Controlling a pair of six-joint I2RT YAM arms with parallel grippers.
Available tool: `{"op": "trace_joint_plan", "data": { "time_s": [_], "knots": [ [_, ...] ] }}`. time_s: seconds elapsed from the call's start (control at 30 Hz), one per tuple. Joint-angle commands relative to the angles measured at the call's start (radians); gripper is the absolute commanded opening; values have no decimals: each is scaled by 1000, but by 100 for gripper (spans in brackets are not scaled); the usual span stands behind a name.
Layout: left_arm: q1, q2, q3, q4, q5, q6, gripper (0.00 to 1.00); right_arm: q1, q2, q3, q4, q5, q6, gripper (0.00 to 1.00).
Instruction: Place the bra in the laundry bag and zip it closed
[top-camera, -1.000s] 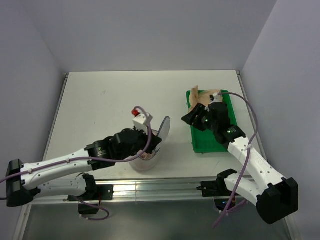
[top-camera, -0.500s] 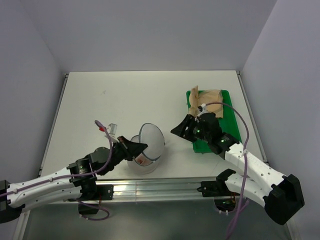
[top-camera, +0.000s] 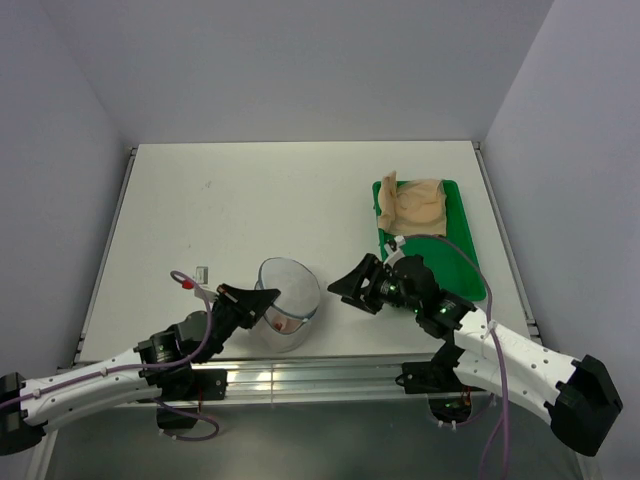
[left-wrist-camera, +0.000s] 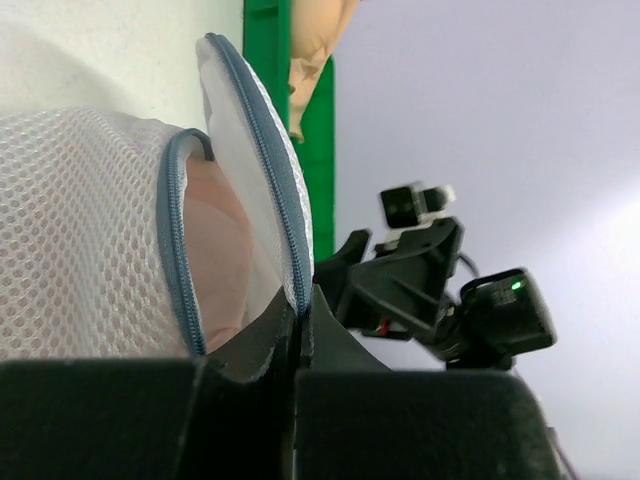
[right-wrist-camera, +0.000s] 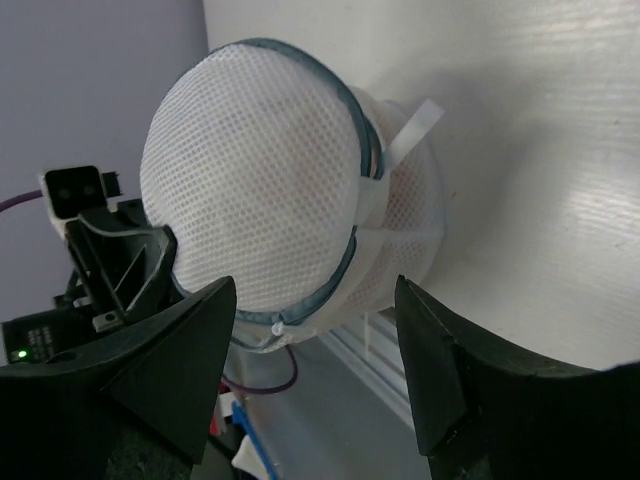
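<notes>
One laundry bag (top-camera: 292, 285) rim in left claw (top-camera: 263, 298).

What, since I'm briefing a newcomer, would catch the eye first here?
The mesh laundry bag near the table front edge stands half open, pink bra inside, zip rim pinched by the left gripper. The right gripper hovers open beside it. A tan garment lies on the green tray, right.

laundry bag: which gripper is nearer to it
Left. The left gripper pinches the laundry bag's lid rim; the right gripper hangs open just to its right, not touching.
</notes>
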Motion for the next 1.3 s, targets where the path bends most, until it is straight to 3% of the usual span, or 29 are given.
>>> {"op": "trace_joint_plan", "data": {
  "time_s": [0.0,0.33,0.6,0.77,1.07,1.27],
  "knots": [
    [4,-47,-53,92,-63,-93,0,54,-9,-51,153,-4,152,73],
    [4,-129,-109,112,-60,-115,0,244,141,-110,414,96,377,73],
    [4,-132,-121,113,-25,-130,0,248,214,-129,536,183,451,70],
    [4,-166,-122,80,-11,-142,0,261,323,-132,648,157,496,67],
    [4,-212,-132,31,-3,-144,0,275,308,-140,635,221,508,62],
    [4,-210,-135,21,6,-147,0,275,340,-123,668,221,516,36]
  ]
}}
